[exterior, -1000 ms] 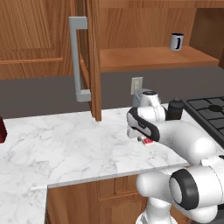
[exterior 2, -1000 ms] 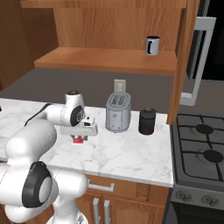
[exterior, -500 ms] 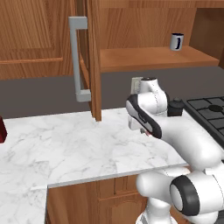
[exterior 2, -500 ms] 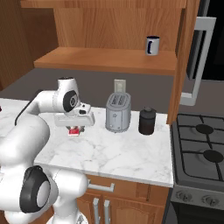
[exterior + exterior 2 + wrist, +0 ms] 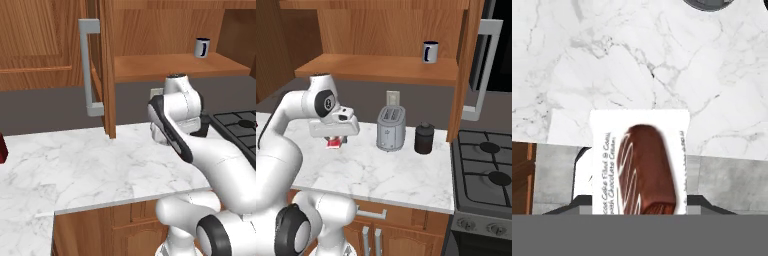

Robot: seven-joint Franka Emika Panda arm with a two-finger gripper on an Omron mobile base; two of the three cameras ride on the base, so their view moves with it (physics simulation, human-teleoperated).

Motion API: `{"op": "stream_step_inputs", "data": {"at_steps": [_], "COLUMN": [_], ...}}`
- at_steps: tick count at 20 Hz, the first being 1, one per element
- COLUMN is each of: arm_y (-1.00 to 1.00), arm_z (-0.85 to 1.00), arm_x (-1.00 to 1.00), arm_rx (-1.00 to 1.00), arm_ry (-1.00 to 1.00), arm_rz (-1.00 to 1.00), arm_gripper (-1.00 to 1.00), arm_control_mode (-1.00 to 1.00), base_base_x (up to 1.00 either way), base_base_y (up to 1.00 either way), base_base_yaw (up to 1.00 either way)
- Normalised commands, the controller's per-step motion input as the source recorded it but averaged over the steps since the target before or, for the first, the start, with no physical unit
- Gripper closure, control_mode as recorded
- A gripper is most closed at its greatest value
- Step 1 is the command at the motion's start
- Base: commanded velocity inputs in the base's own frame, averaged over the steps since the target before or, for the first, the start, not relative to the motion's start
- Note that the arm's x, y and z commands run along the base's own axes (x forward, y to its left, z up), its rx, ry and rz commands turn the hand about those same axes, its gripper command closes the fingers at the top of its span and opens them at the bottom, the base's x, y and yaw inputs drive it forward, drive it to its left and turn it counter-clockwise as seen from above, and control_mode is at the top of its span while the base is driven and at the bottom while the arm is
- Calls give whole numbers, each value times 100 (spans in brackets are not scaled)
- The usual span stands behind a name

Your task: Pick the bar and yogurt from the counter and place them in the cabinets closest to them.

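Bar (image 5: 640,167), white wrapper with brown chocolate picture, clamped between the fingers of the gripper (image 5: 334,141) and raised clear of the counter (image 5: 386,170). We log it left of the toaster (image 5: 391,128), below the open cabinet shelf (image 5: 376,69) bearing a mug (image 5: 430,51).

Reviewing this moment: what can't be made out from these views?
- Jaws' contact with the bar: hand view, the packet covers the fingertips.
- Bar in the right base view: mostly hidden under the gripper.
- Print on the mug: too small.
- Dark red block: cut off by the left base view's edge.
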Motion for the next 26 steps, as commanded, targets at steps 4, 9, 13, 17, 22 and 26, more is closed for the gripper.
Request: {"op": "stream_step_inputs", "data": {"at_steps": [4,9,13,17,22,26], "arm_y": [-7,-3,-2,0,0,0], "arm_z": [67,61,63,62,50,8], "arm_x": [-37,-32,-23,-6,-4,-1], "arm_rx": [0,0,0,0,1,0], "arm_ry": [-3,-4,-6,-5,-7,-9], "arm_rz": [0,0,0,0,0,0], "arm_gripper": [100,100,100,100,100,100], "arm_control_mode": [-100,-100,-100,-100,-100,-100], "base_base_x": [0,0,0,0,0,0], "base_base_y": [0,0,0,0,0,0], "base_base_yaw": [0,0,0,0,0,0]}}
